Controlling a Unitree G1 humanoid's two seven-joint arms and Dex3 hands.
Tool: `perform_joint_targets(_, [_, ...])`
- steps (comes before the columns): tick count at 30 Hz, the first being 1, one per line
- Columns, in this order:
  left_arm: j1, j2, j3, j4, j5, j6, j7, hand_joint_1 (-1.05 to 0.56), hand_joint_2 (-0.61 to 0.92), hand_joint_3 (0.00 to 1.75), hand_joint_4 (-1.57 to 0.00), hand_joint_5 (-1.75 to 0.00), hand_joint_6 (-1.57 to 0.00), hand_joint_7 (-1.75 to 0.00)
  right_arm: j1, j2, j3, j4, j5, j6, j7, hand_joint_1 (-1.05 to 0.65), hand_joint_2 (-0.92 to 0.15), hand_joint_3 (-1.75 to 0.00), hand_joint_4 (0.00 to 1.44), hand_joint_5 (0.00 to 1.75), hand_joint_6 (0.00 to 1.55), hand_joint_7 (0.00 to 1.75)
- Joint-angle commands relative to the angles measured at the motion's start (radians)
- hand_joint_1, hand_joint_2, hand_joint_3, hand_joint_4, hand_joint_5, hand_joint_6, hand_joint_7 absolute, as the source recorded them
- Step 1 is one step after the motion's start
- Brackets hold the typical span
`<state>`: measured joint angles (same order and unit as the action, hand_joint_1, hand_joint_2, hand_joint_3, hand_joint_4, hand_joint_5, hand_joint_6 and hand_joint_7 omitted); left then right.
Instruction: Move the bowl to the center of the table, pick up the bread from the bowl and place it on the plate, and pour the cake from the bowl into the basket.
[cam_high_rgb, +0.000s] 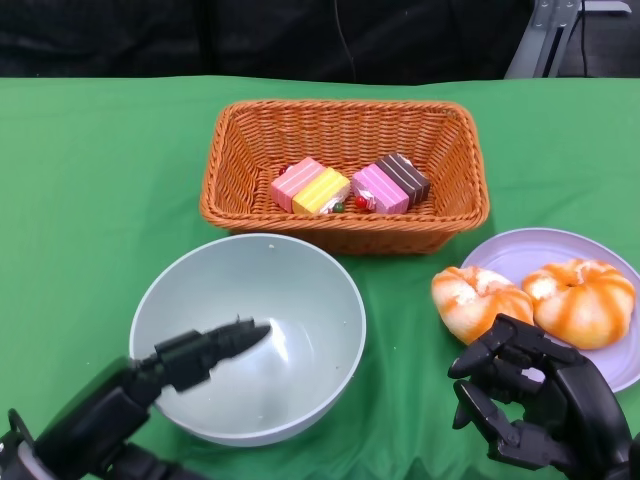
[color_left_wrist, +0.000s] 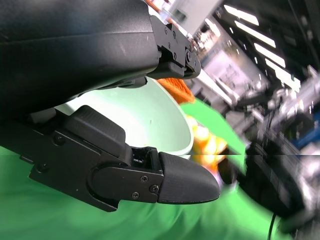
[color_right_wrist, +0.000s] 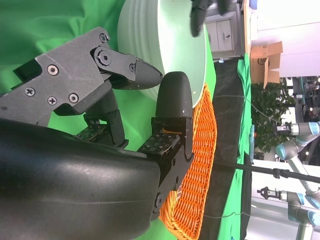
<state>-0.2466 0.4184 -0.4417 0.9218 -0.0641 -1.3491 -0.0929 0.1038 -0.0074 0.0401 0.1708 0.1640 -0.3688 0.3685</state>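
Observation:
The pale green bowl (cam_high_rgb: 290, 300) stands upright and empty at the table's near middle. My left hand (cam_high_rgb: 170, 365) reaches over its near-left rim, fingers stretched above the inside. In the left wrist view the bowl (color_left_wrist: 150, 115) lies between the spread fingers of that hand (color_left_wrist: 125, 170), with a gap showing. Two orange-and-white breads (cam_high_rgb: 478, 300) (cam_high_rgb: 583, 300) lie on the lilac plate (cam_high_rgb: 540, 250) at the right. Several cake pieces (cam_high_rgb: 350, 187) sit in the wicker basket (cam_high_rgb: 345, 225). My right hand (cam_high_rgb: 535, 395) hangs loosely bent near the plate's front edge and holds nothing.
The basket stands just behind the bowl, and its front wall nearly touches the bowl's far rim. A green cloth (cam_high_rgb: 100, 180) covers the table. The right wrist view shows the bowl (color_right_wrist: 170, 35) and the basket (color_right_wrist: 200, 170) beyond my right hand's fingers (color_right_wrist: 175, 100).

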Motion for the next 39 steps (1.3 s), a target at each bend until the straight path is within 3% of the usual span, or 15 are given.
perform_joint_targets(1, [0.061, -0.039, 0.06, -0.112, -0.207, 0.114, -0.107, -0.8, 0.92, 0.24, -0.38, -0.09, -0.35, -0.05, -0.005, -0.016, -0.02, -0.001, 0.016, -0.018, 0.002, -0.16, -0.59, -0.87, 0.73, 1.6, 0.66, 1.3])
perform_joint_targets(2, [0.069, -0.061, 0.088, -0.146, -0.257, 0.146, -0.127, -0.76, 0.92, 0.21, -0.41, -0.1, -0.38, -0.05, -0.004, -0.019, -0.023, -0.003, 0.015, -0.015, 0.002, -0.16, -0.59, -0.87, 0.73, 1.6, 0.66, 1.3])
perform_joint_targets(4, [0.071, -0.108, 0.156, -0.186, -0.302, 0.183, -0.14, -0.46, 0.92, 0.14, -0.64, -0.2, -0.6, -0.11, -0.002, -0.023, -0.028, -0.008, 0.012, -0.011, 0.002, -0.17, -0.58, -0.87, 0.73, 1.6, 0.66, 1.31])
perform_joint_targets(7, [0.06, -0.186, 0.249, -0.23, -0.307, 0.223, -0.118, -0.32, 0.92, 0.11, -0.85, -0.3, -0.74, -0.15, -0.003, -0.028, -0.039, -0.01, 0.027, -0.015, 0.014, -0.16, -0.59, -0.86, 0.73, 1.59, 0.65, 1.3])
perform_joint_targets(11, [0.075, -0.271, 0.315, -0.34, -0.288, 0.333, -0.102, -0.14, 0.92, 0.16, -0.69, -0.99, -0.9, -0.21, -0.01, -0.035, -0.054, -0.011, 0.056, -0.025, 0.034, -0.18, -0.6, -0.84, 0.72, 1.6, 0.65, 1.29])
perform_joint_targets(13, [0.092, -0.289, 0.33, -0.391, -0.257, 0.381, -0.107, -0.1, 0.92, 0.21, -0.7, -1.13, -0.97, -0.29, -0.01, -0.038, -0.059, -0.016, 0.063, -0.026, 0.04, -0.18, -0.6, -0.84, 0.71, 1.61, 0.65, 1.29])
perform_joint_targets(14, [0.101, -0.295, 0.335, -0.415, -0.237, 0.403, -0.109, -0.1, 0.92, 0.23, -0.77, -1.16, -1.01, -0.44, -0.008, -0.039, -0.062, -0.021, 0.066, -0.025, 0.042, -0.18, -0.6, -0.84, 0.71, 1.61, 0.65, 1.29])
perform_joint_targets(15, [0.116, -0.294, 0.331, -0.446, -0.213, 0.428, -0.121, -0.1, 0.92, 0.23, -0.81, -1.18, -1.0, -0.57, -0.008, -0.04, -0.065, -0.025, 0.075, -0.024, 0.049, -0.18, -0.6, -0.83, 0.71, 1.61, 0.65, 1.29])
perform_joint_targets(16, [0.132, -0.293, 0.326, -0.471, -0.191, 0.449, -0.132, -0.04, 0.86, 0.43, -0.83, -1.23, -0.97, -0.79, -0.006, -0.041, -0.069, -0.031, 0.087, -0.018, 0.057, -0.17, -0.61, -0.83, 0.71, 1.6, 0.65, 1.29])
perform_joint_targets(19, [0.168, -0.295, 0.312, -0.51, -0.186, 0.493, -0.196, 0.02, 0.68, 0.82, -0.86, -1.33, -0.92, -1.06, 0.0, -0.047, -0.073, -0.043, 0.104, -0.013, 0.073, -0.13, -0.63, -0.83, 0.72, 1.6, 0.66, 1.29])
perform_joint_targets(21, [0.186, -0.296, 0.305, -0.521, -0.204, 0.516, -0.252, 0.04, 0.64, 0.87, -0.86, -1.45, -0.89, -1.24, 0.004, -0.052, -0.074, -0.045, 0.104, -0.028, 0.085, -0.12, -0.64, -0.82, 0.72, 1.59, 0.66, 1.29])
perform_joint_targets(23, [0.198, -0.297, 0.305, -0.531, -0.218, 0.541, -0.293, 0.02, 0.72, 0.74, -0.86, -1.51, -0.84, -1.37, 0.003, -0.054, -0.078, -0.04, 0.111, -0.048, 0.102, -0.14, -0.67, -0.77, 0.71, 1.59, 0.63, 1.32])
perform_joint_targets(30, [0.214, -0.314, 0.321, -0.56, -0.261, 0.609, -0.384, 0.03, 0.82, 0.61, -0.85, -1.56, -0.82, -1.43, 0.014, -0.053, -0.086, -0.073, 0.12, -0.058, 0.107, -0.14, -0.73, -0.63, 0.69, 1.57, 0.61, 1.3])
perform_joint_targets(32, [0.219, -0.317, 0.325, -0.569, -0.273, 0.631, -0.409, 0.06, 0.73, 0.83, -0.83, -1.62, -0.82, -1.44, 0.024, -0.054, -0.085, -0.099, 0.126, -0.045, 0.105, -0.11, -0.74, -0.63, 0.7, 1.57, 0.63, 1.28])
perform_joint_targets(39, [0.222, -0.331, 0.356, -0.56, -0.244, 0.625, -0.432, 0.1, 0.62, 1.07, -0.84, -1.64, -0.83, -1.45, 0.035, -0.049, -0.076, -0.112, 0.117, -0.043, 0.101, -0.08, -0.73, -0.69, 0.71, 1.58, 0.63, 1.3])
